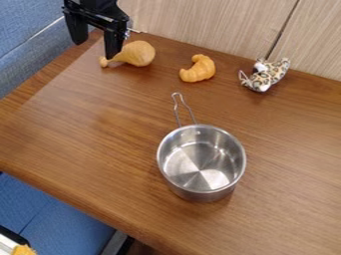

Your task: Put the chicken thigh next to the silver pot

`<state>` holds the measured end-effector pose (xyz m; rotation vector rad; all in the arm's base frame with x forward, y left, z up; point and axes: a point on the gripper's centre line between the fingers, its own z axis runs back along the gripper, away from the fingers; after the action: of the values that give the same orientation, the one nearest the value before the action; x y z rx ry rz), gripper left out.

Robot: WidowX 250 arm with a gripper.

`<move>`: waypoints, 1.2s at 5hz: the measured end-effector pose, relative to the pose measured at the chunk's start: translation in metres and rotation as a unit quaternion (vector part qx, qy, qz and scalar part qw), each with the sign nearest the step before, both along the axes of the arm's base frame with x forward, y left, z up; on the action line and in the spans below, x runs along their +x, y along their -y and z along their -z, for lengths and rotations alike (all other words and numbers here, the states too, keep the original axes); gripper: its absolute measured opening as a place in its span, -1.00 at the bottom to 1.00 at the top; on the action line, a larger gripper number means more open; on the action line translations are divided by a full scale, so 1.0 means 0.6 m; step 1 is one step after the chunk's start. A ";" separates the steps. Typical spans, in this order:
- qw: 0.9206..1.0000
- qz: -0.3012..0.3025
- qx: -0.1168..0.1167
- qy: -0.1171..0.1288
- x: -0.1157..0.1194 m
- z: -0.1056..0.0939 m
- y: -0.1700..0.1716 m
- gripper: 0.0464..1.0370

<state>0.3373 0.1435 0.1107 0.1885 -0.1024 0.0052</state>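
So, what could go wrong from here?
The open claw has one finger overlapping the chicken leg near its thin end, so closing there might give a weak hold or knock it askew. The croissant lies close by and could get bumped by a low sideways move. The silver pot has its thin handle pointing toward the back, where a low carry might snag it.

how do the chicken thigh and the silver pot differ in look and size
The chicken thigh is orange-tan, while the silver pot is shiny metal. The thigh is a rounded lump tapering to a knob; the pot is an open round vessel with a wire handle. The thigh is smaller than the pot. Both rest on the table.
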 end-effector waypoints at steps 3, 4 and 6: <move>0.985 0.152 0.051 -0.059 0.017 0.039 -0.031 0.93; 0.965 0.245 0.057 -0.070 0.051 0.049 -0.039 0.93; 0.912 0.408 -0.012 -0.047 0.106 0.081 -0.015 0.93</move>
<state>0.4010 0.1528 0.0619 0.1093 -0.0788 -0.8395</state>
